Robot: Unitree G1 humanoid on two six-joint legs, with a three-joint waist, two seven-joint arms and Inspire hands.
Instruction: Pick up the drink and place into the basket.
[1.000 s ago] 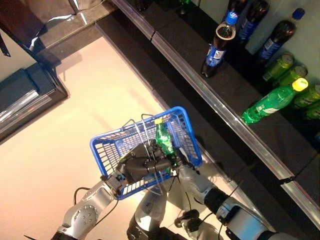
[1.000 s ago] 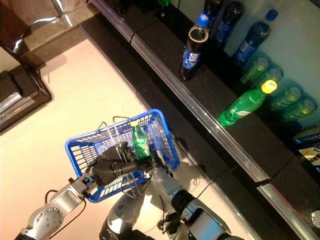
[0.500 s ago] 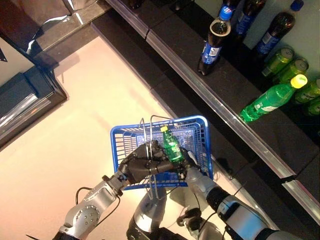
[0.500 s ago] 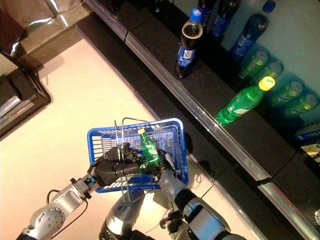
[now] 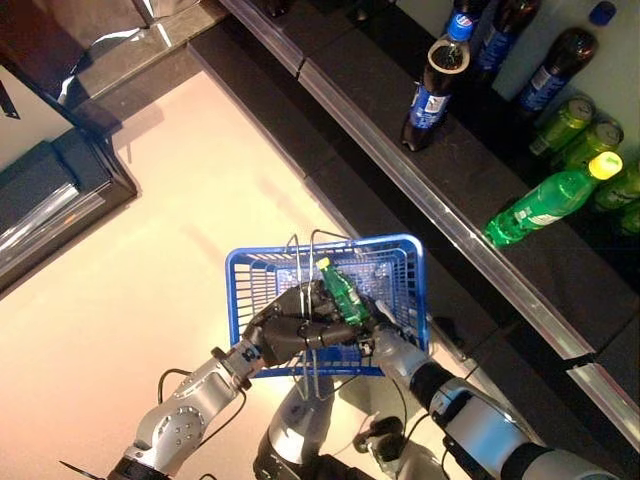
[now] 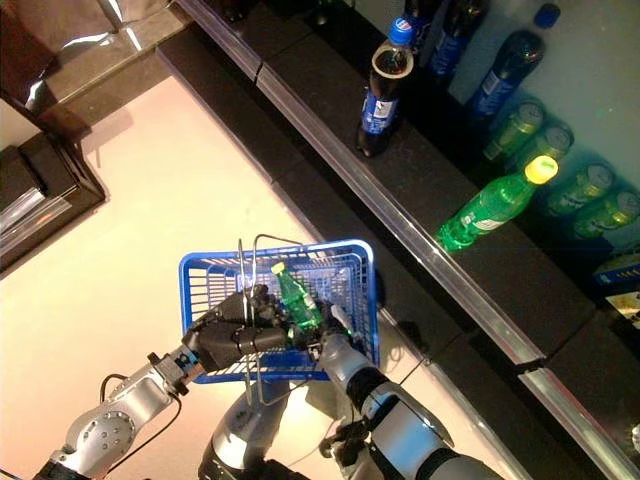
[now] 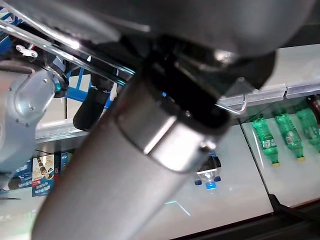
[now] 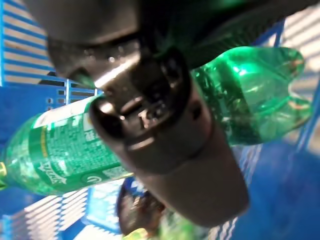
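The blue basket (image 5: 385,262) is raised in front of me over the floor. My left hand (image 5: 290,332) is shut on its thin wire handles (image 5: 300,262). My right hand (image 5: 377,332) is shut on a small green bottle with a yellow cap (image 5: 343,293) and holds it tilted inside the basket, cap toward my left. In the right wrist view the green bottle (image 8: 65,145) lies across my fingers (image 8: 165,145) over the basket's blue mesh (image 8: 22,60). The same hands show in the right eye view, the left hand (image 6: 235,335) and the right hand (image 6: 335,350).
A dark shelf (image 5: 450,190) runs along the right with a metal edge. On it stand dark cola bottles (image 5: 432,95), a green bottle and green cans (image 5: 575,125). A dark cabinet (image 5: 50,190) stands at the left.
The basket and both hands stay almost where they were half a second ago; a second ago the basket was lower left and turned. The bottle has tilted further inside it.
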